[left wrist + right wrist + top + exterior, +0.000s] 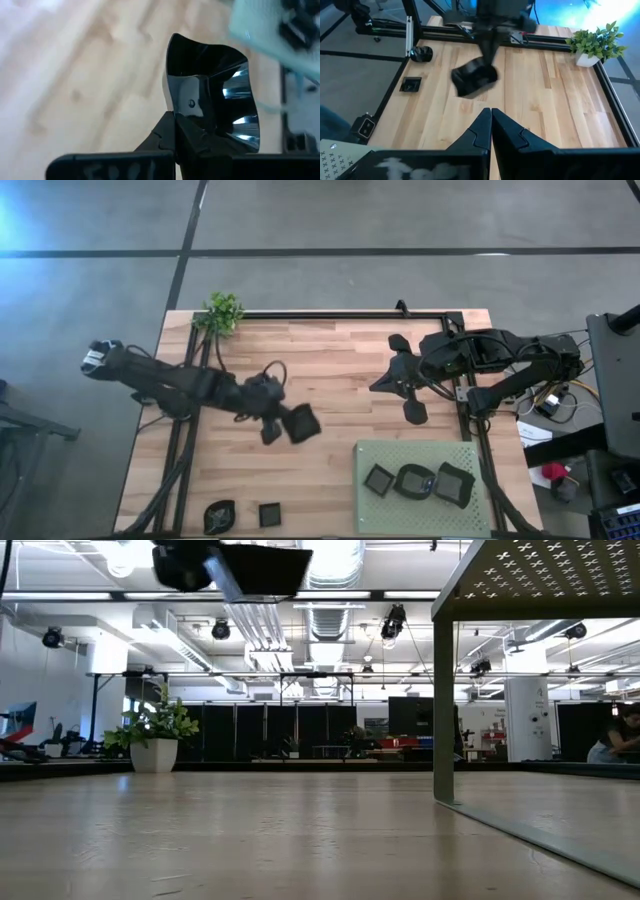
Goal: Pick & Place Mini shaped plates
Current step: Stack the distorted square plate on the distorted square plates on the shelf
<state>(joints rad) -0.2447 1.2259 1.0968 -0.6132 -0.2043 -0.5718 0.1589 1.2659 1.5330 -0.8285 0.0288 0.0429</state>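
My left gripper (278,426) is over the middle of the table, shut on a small black square plate (303,423), which also shows in the left wrist view (210,95) and, high up, in the low view (265,568). Three more dark mini plates (412,481) lie on the raised green stand (420,452) at the near right. Two others rest flat on the wood near the near edge, a wavy one (219,516) and a square one (270,513). My right gripper (491,114) is shut on nothing and hangs over the table's right half (400,380). My left gripper pinches the black square plate between its two fingers by the rim on one side (176,116). The fingers (192,137) come from the table's left, slanting down. The plate is lifted clear of the table and tilted, its hollow facing the wrist camera.
A small green plant in a white pot (222,311) stands at the far left corner. A black frame rail (340,314) runs along the far edge and down the right side. Bare wood (330,370) lies between the two arms.
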